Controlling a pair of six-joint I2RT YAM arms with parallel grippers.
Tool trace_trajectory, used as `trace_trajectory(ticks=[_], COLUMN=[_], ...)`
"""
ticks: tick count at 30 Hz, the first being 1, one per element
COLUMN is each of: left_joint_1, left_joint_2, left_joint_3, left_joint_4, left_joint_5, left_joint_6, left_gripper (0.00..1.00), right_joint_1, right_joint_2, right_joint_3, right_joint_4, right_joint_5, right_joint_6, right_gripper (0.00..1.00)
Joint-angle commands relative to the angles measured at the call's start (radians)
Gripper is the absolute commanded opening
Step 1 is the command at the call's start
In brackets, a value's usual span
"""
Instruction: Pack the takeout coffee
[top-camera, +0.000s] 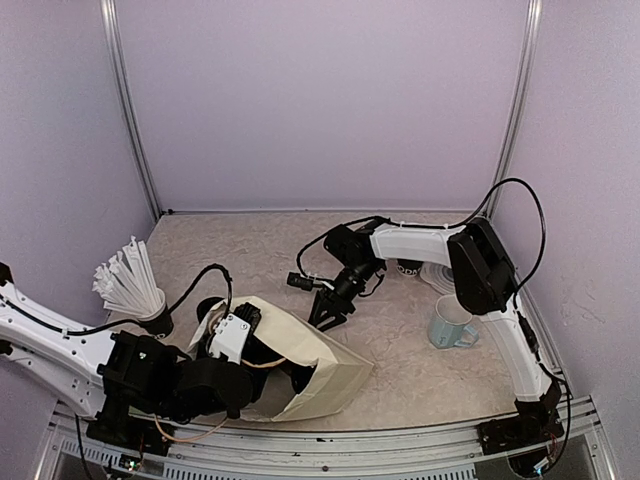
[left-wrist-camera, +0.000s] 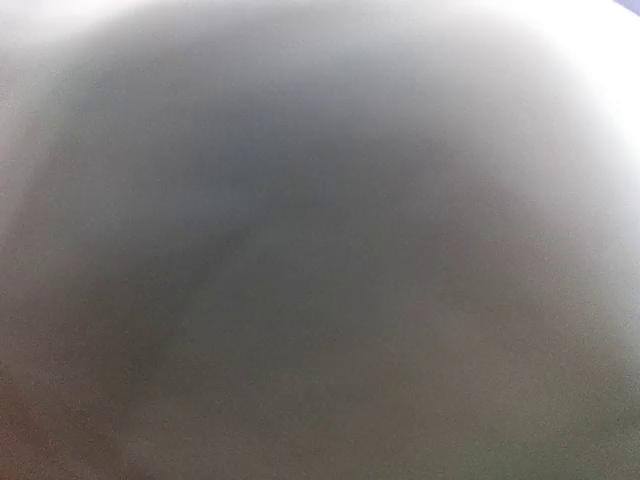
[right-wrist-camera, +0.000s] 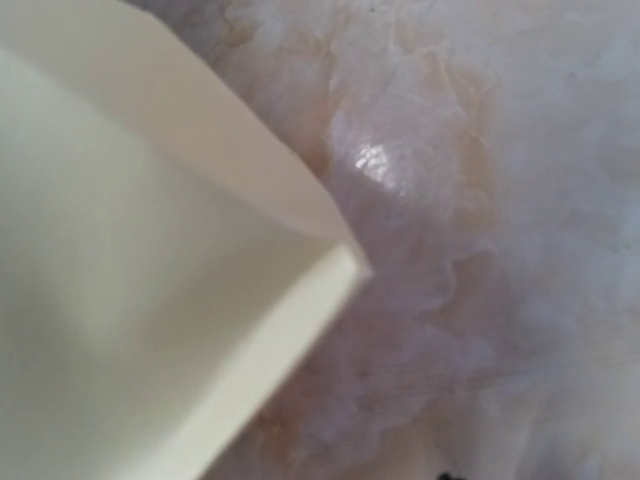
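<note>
The left arm (top-camera: 150, 375) lies low along the near edge of the table (top-camera: 250, 250), and the left gripper (top-camera: 283, 372) is pushed into the mouth of a cream paper bag (top-camera: 325, 375) that lies on its side. A dark mass shows there, and the fingers are spread. The left wrist view is a grey blur. The right arm (top-camera: 470, 265) rises from its base, bends at the elbow and extends leftward. The right gripper (top-camera: 328, 316) points down at the bag's upper edge with its fingers parted and nothing visible between them. The right wrist view shows only a bag corner over the table, with no fingers in frame. One takeout coffee cup (top-camera: 410, 268) stands upright at mid-table behind the right forearm, which hides part of it. The cup is near the light-blue mug (top-camera: 452, 325), is black with white lettering, and its hidden mouth faces up. A dark round item (top-camera: 208, 308) beside the bag's left edge cannot be identified.
</note>
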Motion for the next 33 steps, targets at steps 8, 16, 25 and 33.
trace_trajectory(ticks=[8,16,25,33], left_joint_1=[0.047,0.056,0.119,0.12], left_joint_2=[0.074,0.077,0.159,0.264], left_joint_3=[-0.009,0.048,0.228,0.335], left_joint_4=[0.035,0.003,-0.191,-0.341], left_joint_5=[0.059,0.074,0.327,0.534], left_joint_6=[0.04,0.05,0.021,0.013], left_gripper=[0.48,0.49,0.49,0.48], right_joint_1=[0.043,0.059,0.085,0.112], right_joint_2=[0.008,0.014,0.011,-0.01], right_joint_3=[0.001,0.0,-0.011,-0.042], right_joint_4=[-0.017,-0.019,-0.026,-0.04], right_joint_5=[-0.023,-0.03,-0.043,-0.061], right_joint_6=[-0.044,-0.052,-0.068,-0.097], right_gripper=[0.49,0.49,0.49,0.5])
